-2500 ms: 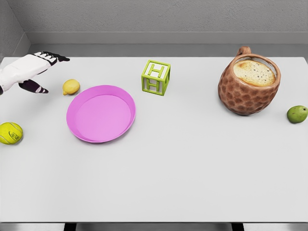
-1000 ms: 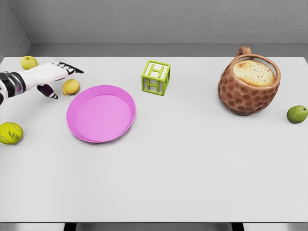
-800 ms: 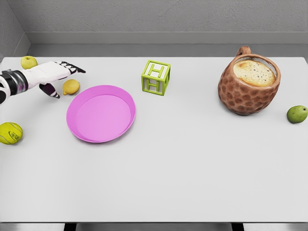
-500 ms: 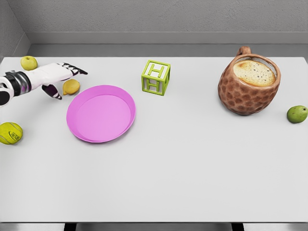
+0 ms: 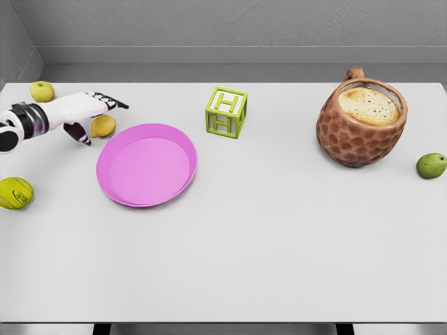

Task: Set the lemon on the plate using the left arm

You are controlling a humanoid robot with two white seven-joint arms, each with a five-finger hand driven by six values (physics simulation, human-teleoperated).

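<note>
A simulated tabletop test scene, not a lived-in room. A plain white table (image 5: 279, 244) fills the view, backed by a bare grey wall (image 5: 230, 24) with a grey ledge running along its foot just behind the table's far edge. The things on the table are an unrelated assortment: a pink plate (image 5: 147, 165), a green letter block (image 5: 226, 112) marked H to the plate's right, a brown knobbly mug (image 5: 360, 120) of frothy coffee far right, a tennis ball (image 5: 15, 192) left of the plate.

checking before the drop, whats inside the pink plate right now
Nothing: the plate shows bare pink all over. The lemon sits on the table beside its upper left rim, under the left hand.
</note>
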